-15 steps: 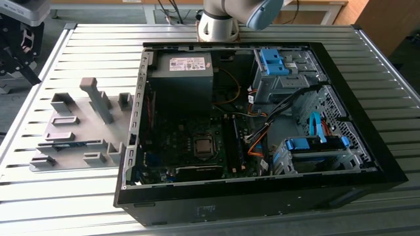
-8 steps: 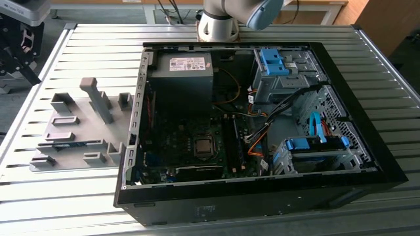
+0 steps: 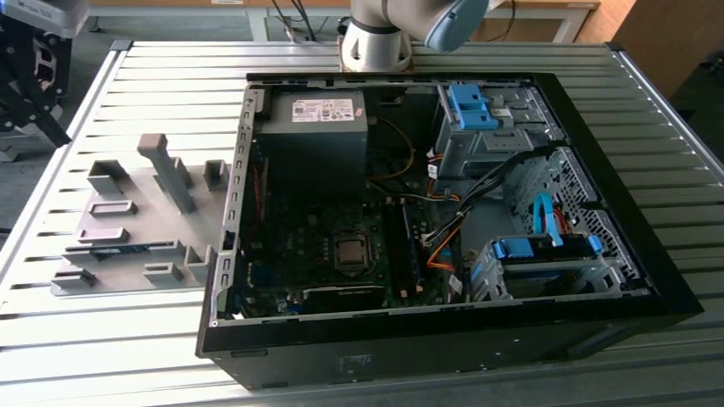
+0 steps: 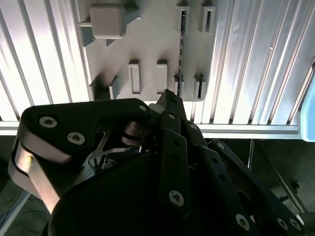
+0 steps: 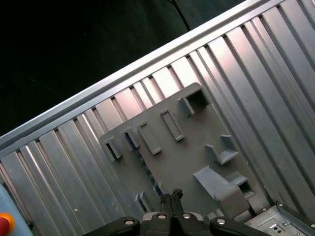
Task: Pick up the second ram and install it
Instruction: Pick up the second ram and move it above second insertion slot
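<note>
The second ram (image 3: 125, 249) is a thin blue-green stick standing on edge in the slots of the grey holder plate (image 3: 136, 203), to the exterior view's left of the open computer case (image 3: 453, 212). In the second wrist view it appears edge-on as a dark line (image 4: 181, 49), and in the first wrist view as a thin bluish strip (image 5: 146, 167). My gripper (image 5: 172, 195) hangs well above the holder plate (image 5: 197, 142), its fingertips pressed together with nothing between them. The tips (image 4: 170, 98) point toward the ram's near end without touching it.
The case lies on its side on a ribbed metal table (image 3: 136, 356), with the motherboard and its long black memory slots (image 3: 402, 254) exposed. Blue drive cages (image 3: 543, 250) and cables fill the case's right side. Tall grey blocks (image 3: 169, 174) rise from the holder plate. The arm's base (image 3: 379, 38) stands behind the case.
</note>
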`<state>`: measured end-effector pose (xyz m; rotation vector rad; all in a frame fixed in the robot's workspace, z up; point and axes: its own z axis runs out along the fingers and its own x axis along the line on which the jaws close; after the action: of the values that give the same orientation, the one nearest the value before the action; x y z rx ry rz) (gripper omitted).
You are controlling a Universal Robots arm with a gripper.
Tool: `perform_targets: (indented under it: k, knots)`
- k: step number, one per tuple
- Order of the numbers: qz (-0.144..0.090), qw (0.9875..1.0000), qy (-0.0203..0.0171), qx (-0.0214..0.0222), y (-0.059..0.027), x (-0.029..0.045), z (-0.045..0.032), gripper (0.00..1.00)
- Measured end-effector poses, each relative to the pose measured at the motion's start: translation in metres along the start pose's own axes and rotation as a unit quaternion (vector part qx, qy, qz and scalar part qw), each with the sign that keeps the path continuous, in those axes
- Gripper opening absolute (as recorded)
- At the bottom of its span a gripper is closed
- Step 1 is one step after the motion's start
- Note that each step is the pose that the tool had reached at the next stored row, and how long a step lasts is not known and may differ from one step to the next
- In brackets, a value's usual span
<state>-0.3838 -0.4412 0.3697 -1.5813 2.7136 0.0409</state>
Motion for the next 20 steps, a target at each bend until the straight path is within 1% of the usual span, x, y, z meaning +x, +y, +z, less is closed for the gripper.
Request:
perform_targets:
  k: [3, 5, 7, 10, 13, 15, 17, 20]
  knots:
    - [-0.027, 0.9996, 0.0006, -0.0003, 0.0, 0.0, 0.0003, 0.1]
    - [-0.045, 0.999, 0.0011, -0.0006, 0.0, 0.0, 0.0006, 0.1]
    - [-0.063, 0.998, 0.0015, -0.0009, 0.0, 0.0, 0.0009, 0.1]
    - [-0.09, 0.9959, 0.002, -0.0012, 0.0, 0.0, 0.0017, 0.1]
    - [-0.118, 0.993, 0.0026, -0.0016, 0.0, 0.0001, 0.0026, 0.1]
    - [-0.136, 0.9908, 0.0031, -0.0019, 0.0, 0.0001, 0.003, 0.1]
    - [-0.154, 0.9881, 0.0034, -0.0021, 0.0, 0.0001, 0.0035, 0.1]
    - [-0.18, 0.9836, 0.004, -0.0024, 0.0, 0.0001, 0.0045, 0.1]
